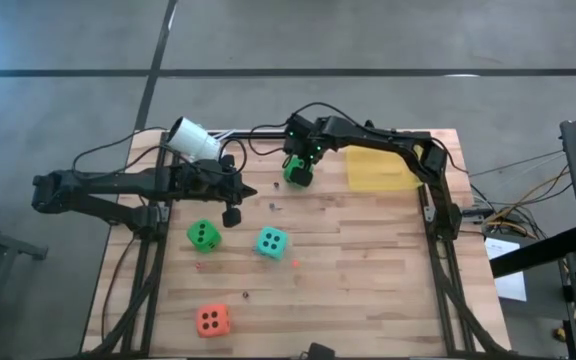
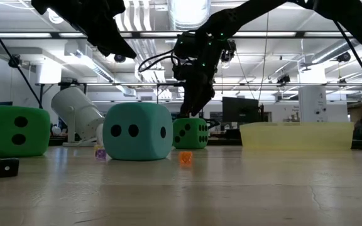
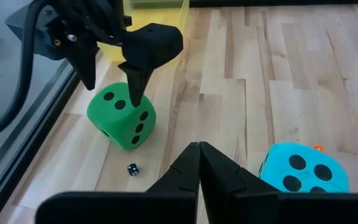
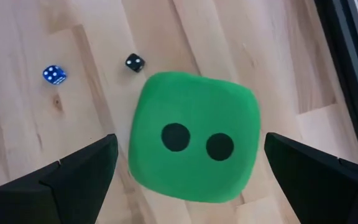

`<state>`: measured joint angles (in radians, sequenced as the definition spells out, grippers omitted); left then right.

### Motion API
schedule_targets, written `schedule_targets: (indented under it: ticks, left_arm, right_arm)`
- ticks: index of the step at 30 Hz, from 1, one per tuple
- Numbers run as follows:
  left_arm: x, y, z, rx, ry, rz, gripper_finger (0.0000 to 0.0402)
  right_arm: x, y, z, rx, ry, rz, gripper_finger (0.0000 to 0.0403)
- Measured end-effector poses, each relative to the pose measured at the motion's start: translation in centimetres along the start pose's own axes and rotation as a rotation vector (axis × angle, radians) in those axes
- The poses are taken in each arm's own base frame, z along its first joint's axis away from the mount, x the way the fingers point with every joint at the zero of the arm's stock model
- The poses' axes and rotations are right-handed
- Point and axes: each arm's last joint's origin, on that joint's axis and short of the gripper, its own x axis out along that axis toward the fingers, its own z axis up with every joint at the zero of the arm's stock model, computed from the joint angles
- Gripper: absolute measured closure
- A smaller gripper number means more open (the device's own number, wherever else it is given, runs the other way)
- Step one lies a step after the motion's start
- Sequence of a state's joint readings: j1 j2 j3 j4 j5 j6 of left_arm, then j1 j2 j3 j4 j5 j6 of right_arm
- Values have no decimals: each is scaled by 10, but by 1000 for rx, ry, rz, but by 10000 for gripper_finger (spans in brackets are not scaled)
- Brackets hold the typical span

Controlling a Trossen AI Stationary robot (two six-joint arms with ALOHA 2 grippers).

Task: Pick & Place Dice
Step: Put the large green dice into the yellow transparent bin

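Table [image 1: 368, 250]: pale wood planks.
Right gripper [image 4: 188, 168]: fingers spread, straddling green die [image 4: 193, 143], not touching.
Left gripper [image 3: 199, 163]: fingers clenched, empty, near teal die [image 3: 303, 169].

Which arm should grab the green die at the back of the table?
Right. The right gripper hangs open directly over that green die, fingers either side. The left gripper is shut, off to one side.

Both arms [image 1: 118, 190] are built of matte black segments. Black cables [image 1: 268, 130] are looped along them. Green lights [image 2: 222, 53] are seen at one wrist.
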<state>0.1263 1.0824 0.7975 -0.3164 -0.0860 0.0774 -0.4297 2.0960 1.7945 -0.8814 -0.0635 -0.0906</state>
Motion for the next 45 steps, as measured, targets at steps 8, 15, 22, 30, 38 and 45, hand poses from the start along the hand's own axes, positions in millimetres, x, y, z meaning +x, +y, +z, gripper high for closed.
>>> schedule_targets:
  ticks: [8, 15, 22, 30, 38, 45]
  left_arm:
    - [0, 0, 0, 0, 0, 1, 390]
    - [0, 0, 0, 0, 0, 0, 389]
    - [0, 0, 0, 0, 0, 0, 390]
    - [0, 0, 0, 0, 0, 0, 390]
    - [0, 0, 0, 0, 0, 0, 390]
    - [0, 0, 0, 0, 0, 0, 390]
  right_arm:
    - [3, 0, -1, -18, -4, -2, 3]
    - [4, -4, -2, -7, -10, -7, 3]
    - [8, -8, -5, 25, -7, -1, 3]
    - [8, -8, -4, 44, -14, 32, 3]
    - [9, -8, -4, 53, -15, 56, 3]
    - [20, -11, -4, 56, -3, 55, 3]
